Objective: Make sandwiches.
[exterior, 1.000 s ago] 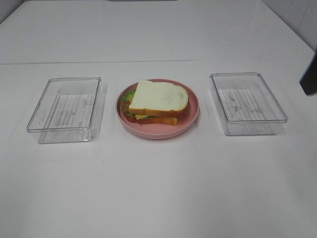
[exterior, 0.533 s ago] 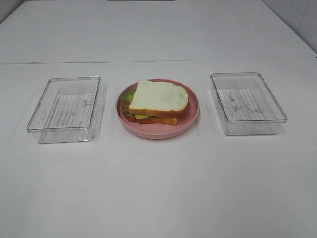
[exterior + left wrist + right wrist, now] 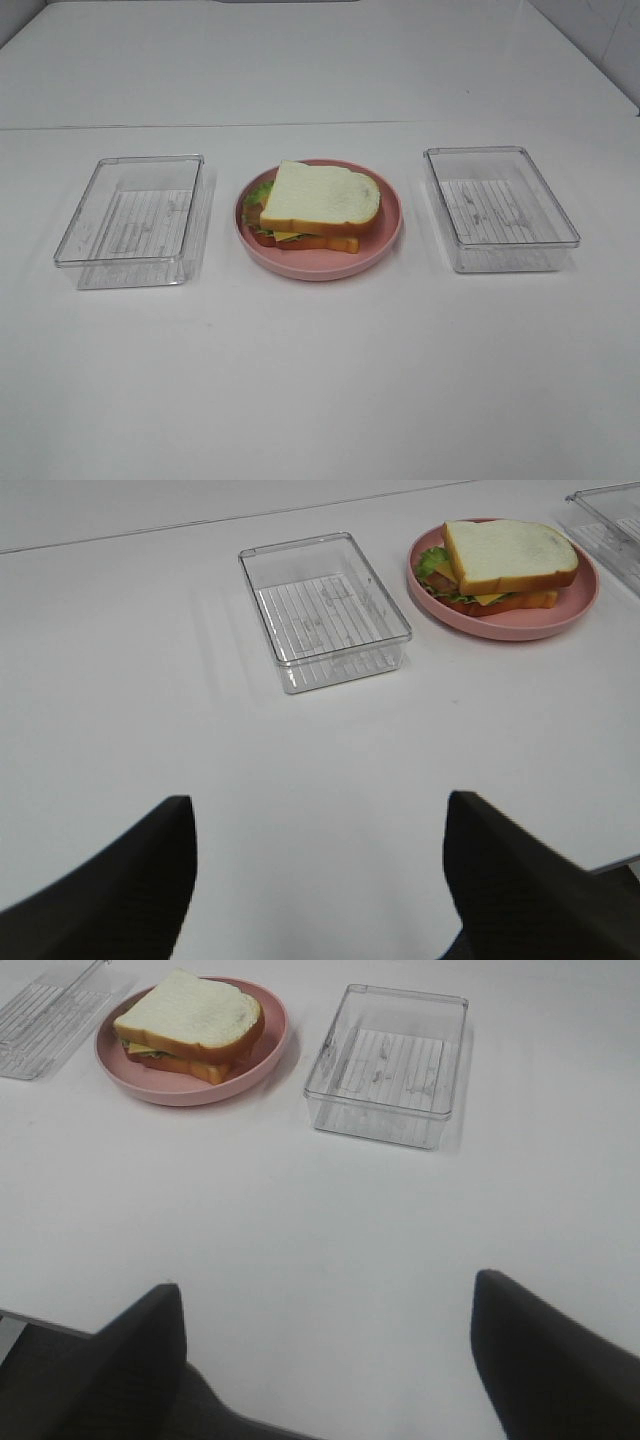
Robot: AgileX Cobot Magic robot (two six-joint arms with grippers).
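The sandwich (image 3: 318,205) is sitting assembled on a round pink plate (image 3: 385,240) in the middle of the white worktop (image 3: 320,380). You are looking at one stack: a white bread slice with an orange-brown crust is lying on top, and green frilly lettuce, yellow cheese and reddish-brown strips are showing at the edges above a bottom slice.

Two clear plastic rectangular trays are flanking the plate, each near it but not touching. In the high view the left tray (image 3: 132,220) is sitting on the left side and the right tray (image 3: 498,207) on the right side. Both are showing only their ribbed bottoms.

Your left hand (image 3: 318,880) is hanging above bare worktop, well apart from the left tray, with its two dark fingers spread wide and nothing between them. Your right hand (image 3: 325,1360) is hanging the same way on the other side, fingers spread wide and gripping nothing, well apart from the right tray. Neither hand is showing in the high view.
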